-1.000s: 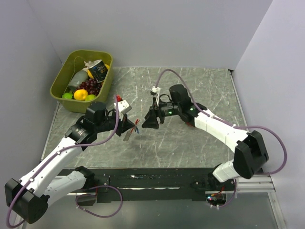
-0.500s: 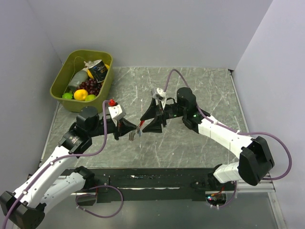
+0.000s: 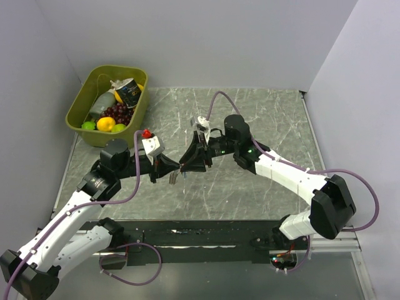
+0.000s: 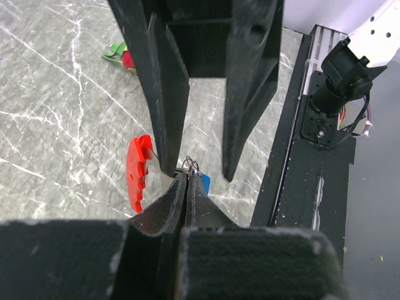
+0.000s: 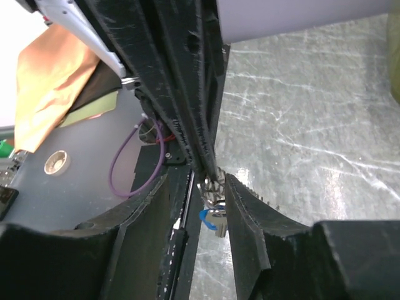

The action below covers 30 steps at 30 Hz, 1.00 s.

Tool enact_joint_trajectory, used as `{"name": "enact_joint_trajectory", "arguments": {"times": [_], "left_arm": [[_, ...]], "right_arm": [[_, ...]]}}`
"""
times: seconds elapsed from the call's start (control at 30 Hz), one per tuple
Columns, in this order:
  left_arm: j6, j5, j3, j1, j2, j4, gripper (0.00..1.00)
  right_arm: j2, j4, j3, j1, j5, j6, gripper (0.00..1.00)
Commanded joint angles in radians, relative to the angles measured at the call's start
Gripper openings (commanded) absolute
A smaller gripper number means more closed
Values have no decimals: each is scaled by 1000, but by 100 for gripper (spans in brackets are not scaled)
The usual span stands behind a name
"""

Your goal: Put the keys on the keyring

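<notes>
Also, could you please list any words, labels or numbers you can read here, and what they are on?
None can be read. The dark label on the carton in the green bin carries print, but it is too small and blurred to make out.

1. A green bin point(image 3: 80, 100) sits at the far left corner of the table point(image 3: 275, 119).
2. In the bin lie dark grapes point(image 3: 119, 113), a lemon point(image 3: 105, 124), a lime point(image 3: 89, 125) and a dark printed can point(image 3: 129, 92).
3. The table top is grey marble with white veins.
4. A red toy fruit point(image 4: 125, 56) with a green top lies on the marble.
5. A brown sheet point(image 5: 50, 78) and a small tape roll point(image 5: 56, 161) lie off the table's edge.
</notes>
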Motion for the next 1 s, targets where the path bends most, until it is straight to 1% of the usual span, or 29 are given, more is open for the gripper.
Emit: {"name": "enact_joint_trajectory", "arguments": {"times": [0.0,0.07,0.1,0.17,0.23,0.3,0.43,0.57,0.7,0.77,0.8,0.83,0.87,0.97], "left_arm": [[-6,26,15,-3,-7,60,1],[-6,24,12,-3,-13,63,1],[-41,21,11,-3,-14,67,1],[-40,16,9,-3,-17,67,1],[-40,16,11,-3,-19,66,1],[-40,15,9,-3,-21,69,1],[-38,12,6,-3,-28,72,1],[-38,10,5,-3,-33,74,1],[-38,10,5,-3,-33,77,1],[-38,9,3,-3,-36,78,1],[-38,9,2,-3,-36,81,1],[-38,12,2,-3,-36,80,1],[-40,13,3,-3,-36,80,1],[-37,7,5,-3,-36,72,1]], "right_arm": [[8,-38,52,15,66,-26,44],[11,-35,50,15,63,-27,42],[13,-30,47,15,63,-27,38],[16,-32,43,15,65,-27,36],[18,-29,40,15,65,-26,31],[16,-23,37,13,71,-24,29],[7,-38,27,15,82,-42,29],[-5,-41,21,13,94,-53,36],[-5,-43,18,13,98,-55,36],[-4,-26,15,10,95,-47,31],[-5,-21,14,10,94,-43,19],[-7,-15,14,10,95,-33,12],[-7,-11,15,10,89,-32,1],[-12,-24,21,10,101,-33,0]]}}
